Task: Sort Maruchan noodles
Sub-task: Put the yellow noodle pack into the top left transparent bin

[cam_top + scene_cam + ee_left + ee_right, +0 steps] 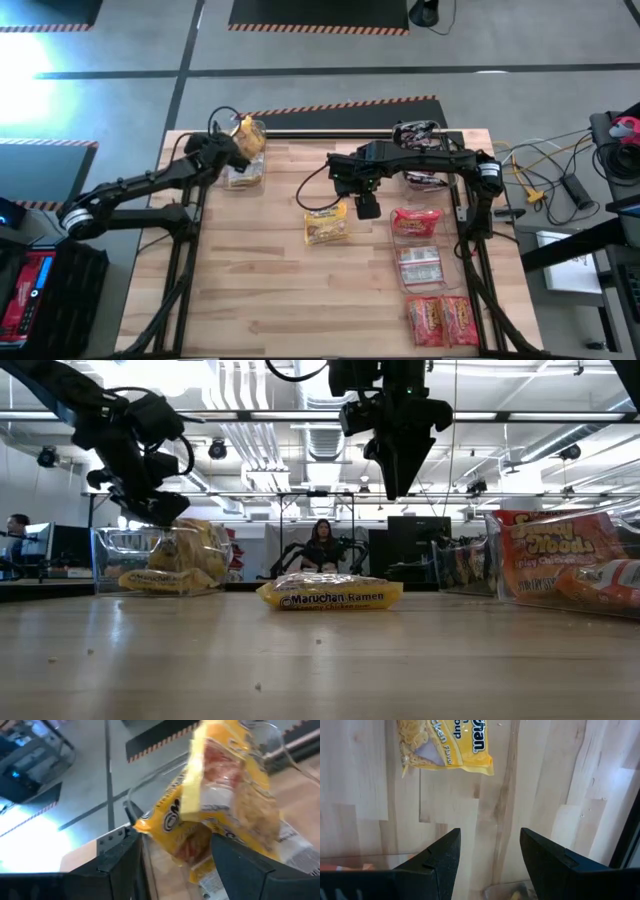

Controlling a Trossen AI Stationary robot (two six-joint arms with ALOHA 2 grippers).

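Yellow packet flat mid-table; red packets at right edge.

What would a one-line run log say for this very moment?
left gripper: over clear bin, jaws open, yellow packet tipping in | right gripper: jaws open, empty, above table beside loose yellow packet

The surface is looking like pale butcher-block wood, planks glued side by side, matt with visible grain. The yellow noodle packet lying on it is showing glossy, crinkly plastic film, catching the light. The bin on the left is looking like clear, smooth plastic with shiny edges. The right claw is showing dark, matt, hard-plastic-looking fingers.
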